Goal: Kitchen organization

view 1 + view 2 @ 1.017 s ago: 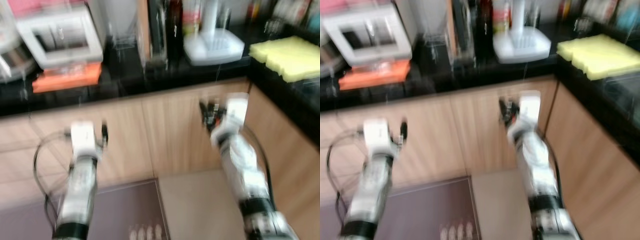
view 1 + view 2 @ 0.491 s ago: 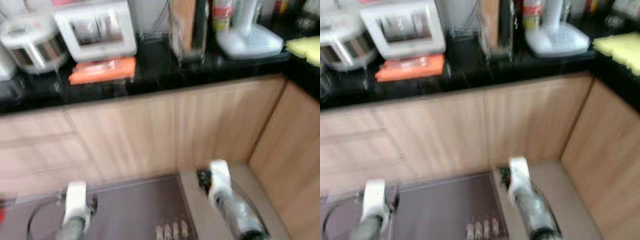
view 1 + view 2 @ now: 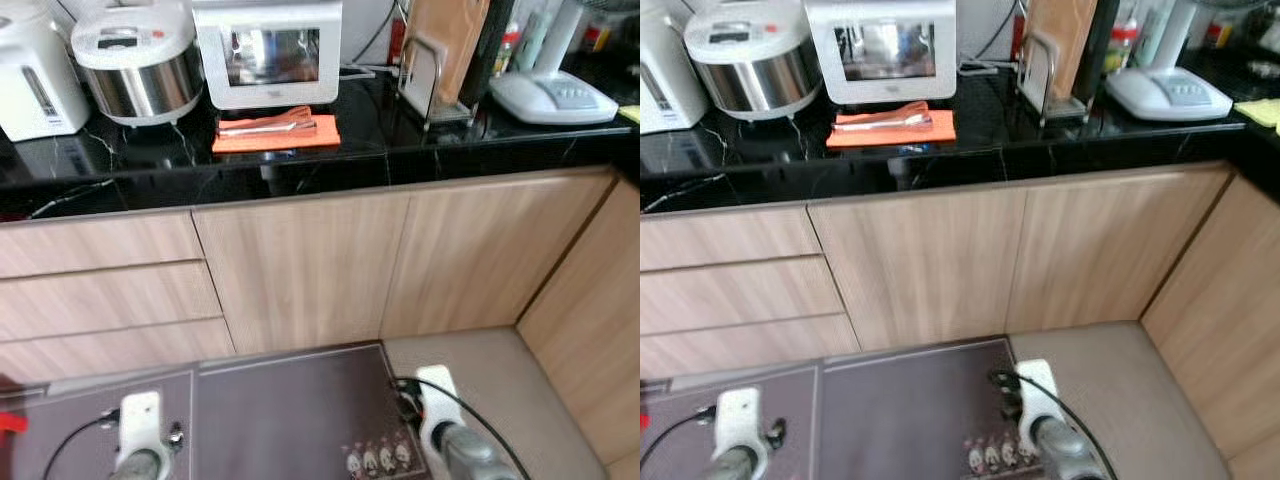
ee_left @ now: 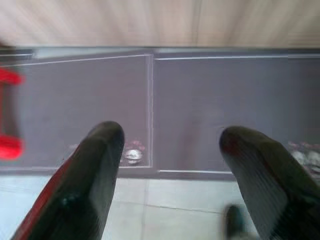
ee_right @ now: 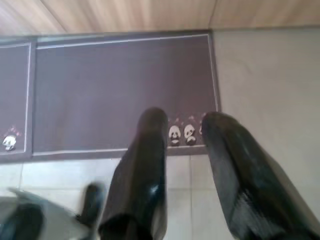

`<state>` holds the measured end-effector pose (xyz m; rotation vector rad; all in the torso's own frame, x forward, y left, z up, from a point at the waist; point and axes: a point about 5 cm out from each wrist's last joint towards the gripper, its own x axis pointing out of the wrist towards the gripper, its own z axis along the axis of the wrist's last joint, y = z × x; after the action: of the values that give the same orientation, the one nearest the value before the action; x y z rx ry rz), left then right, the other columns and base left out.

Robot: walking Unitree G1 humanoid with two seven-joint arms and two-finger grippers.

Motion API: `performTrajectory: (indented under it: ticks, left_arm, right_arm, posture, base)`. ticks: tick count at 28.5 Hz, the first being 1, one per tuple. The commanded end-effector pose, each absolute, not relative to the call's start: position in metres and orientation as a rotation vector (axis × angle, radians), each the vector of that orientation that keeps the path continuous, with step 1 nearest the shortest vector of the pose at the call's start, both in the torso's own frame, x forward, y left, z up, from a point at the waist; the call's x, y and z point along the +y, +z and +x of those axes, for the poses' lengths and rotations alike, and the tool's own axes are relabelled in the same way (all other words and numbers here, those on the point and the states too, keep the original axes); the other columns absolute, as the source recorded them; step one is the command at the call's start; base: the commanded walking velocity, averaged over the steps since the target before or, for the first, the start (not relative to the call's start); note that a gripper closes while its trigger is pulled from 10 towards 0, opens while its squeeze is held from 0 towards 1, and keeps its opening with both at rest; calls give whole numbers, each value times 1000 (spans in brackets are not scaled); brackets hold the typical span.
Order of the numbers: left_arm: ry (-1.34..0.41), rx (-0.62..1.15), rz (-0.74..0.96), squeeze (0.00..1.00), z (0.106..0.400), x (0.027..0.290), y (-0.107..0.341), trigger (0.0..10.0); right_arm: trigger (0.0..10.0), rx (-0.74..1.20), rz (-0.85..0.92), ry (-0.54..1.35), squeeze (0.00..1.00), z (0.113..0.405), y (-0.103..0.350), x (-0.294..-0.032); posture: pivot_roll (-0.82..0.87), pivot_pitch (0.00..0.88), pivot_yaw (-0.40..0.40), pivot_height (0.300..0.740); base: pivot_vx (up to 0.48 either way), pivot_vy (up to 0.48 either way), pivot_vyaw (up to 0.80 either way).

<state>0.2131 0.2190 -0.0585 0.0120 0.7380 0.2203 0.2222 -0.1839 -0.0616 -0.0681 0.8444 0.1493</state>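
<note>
The black worktop point(image 3: 420, 150) carries a rice cooker point(image 3: 140, 70) and white oven point(image 3: 268, 50); just in front of the oven, tongs point(image 3: 268, 125) lie on an orange mat point(image 3: 275, 133). Below the worktop, the left claw point(image 4: 165, 165) hangs wide open and empty, the right claw point(image 5: 185, 150) slightly parted and empty. This looks like the approach step; next, raise an arm to the tongs.

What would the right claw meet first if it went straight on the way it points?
Probably the mat: the right claw, open and empty, points down at its panda-print edge, near the bare floor. Depth is unclear.
</note>
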Motion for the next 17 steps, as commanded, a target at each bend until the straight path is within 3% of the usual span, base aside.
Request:
performTrajectory:
  ticks: [1,5,14,17]
  left_arm:
    - [236,745,42,0,212,228,-57,10000]
    - [174,776,144,0,205,227,-62,10000]
    - [230,790,155,0,192,245,-63,10000]
    - [248,785,164,0,192,248,-63,10000]
  right_arm:
    - [10000,838,-67,163,0,225,-61,-176]
    - [10000,840,-68,178,0,224,-62,-174]
    - [10000,843,-48,184,0,221,-65,-164]
    - [10000,847,-28,178,0,220,-65,-161]
  posture:
    - [-16,0,-1,740]
    - [-16,0,-1,740]
    - [34,0,10,740]
    - [53,0,16,740]
  base:
    - [0,480,0]
    - [0,480,0]
    - [0,480,744]
    - [0,480,181]
